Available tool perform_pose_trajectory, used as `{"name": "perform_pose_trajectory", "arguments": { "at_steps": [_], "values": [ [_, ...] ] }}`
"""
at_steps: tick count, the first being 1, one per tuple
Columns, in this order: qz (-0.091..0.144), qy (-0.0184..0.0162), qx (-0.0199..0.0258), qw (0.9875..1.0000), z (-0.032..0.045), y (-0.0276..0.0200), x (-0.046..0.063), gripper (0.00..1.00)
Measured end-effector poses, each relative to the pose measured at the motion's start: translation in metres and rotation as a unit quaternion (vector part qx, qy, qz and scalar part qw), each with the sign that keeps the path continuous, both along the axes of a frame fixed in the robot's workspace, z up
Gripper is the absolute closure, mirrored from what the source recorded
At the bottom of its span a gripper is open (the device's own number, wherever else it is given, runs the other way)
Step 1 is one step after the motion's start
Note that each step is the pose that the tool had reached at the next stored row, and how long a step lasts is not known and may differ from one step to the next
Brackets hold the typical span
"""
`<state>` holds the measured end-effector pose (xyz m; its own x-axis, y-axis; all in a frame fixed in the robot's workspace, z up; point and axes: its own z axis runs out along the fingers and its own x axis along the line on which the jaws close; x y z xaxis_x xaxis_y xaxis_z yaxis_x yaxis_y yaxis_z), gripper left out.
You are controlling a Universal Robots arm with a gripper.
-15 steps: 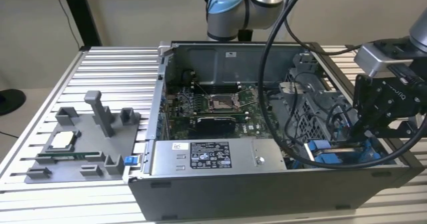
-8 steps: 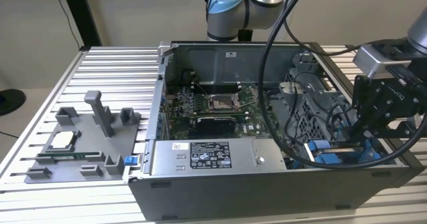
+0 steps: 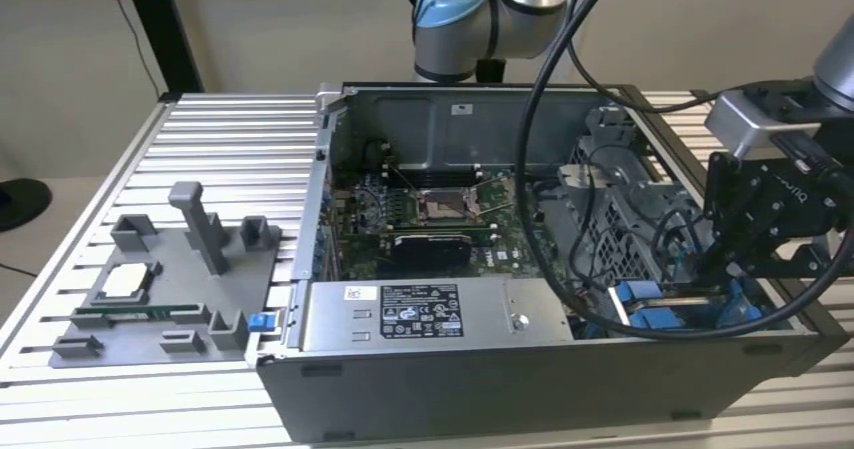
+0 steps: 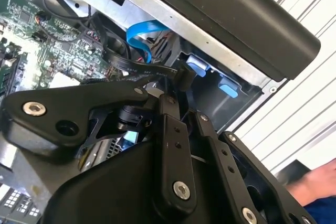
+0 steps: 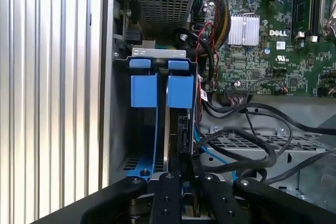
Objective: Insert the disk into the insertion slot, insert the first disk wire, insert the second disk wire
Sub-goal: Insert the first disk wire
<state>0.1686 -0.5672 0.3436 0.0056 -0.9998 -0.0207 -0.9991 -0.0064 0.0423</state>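
Grey computer case (image 3: 534, 394) open on slatted table (image 3: 214, 129).
Exterior view: gripper (image 3: 714, 269) low over insertion slot (image 3: 667, 314), near corner, exterior view's right.
Second wrist view: fingers (image 4: 170, 140) pinch black wire plug (image 4: 185, 74), just beside blue tabs (image 4: 227, 88).
First wrist view: disk (image 5: 180, 92) upright inside slot, looks seated. Wire step seems in hand; first or second, cannot tell.

A white printed label (image 3: 419, 312) sits on the grey power-supply box (image 3: 400, 341); its print cannot be made out. White lettering marks the motherboard (image 5: 273, 51) and a flat black cable (image 4: 131, 67).
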Motion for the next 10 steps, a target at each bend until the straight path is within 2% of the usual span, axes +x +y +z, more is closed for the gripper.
{"name": "perform_pose_trajectory", "arguments": {
  "at_steps": [10],
  "values": [
    [-0.005, 0.0000, -0.0001, 1.0000, -0.0018, 0.0000, 0.0006, 1.00]
  ]
}}
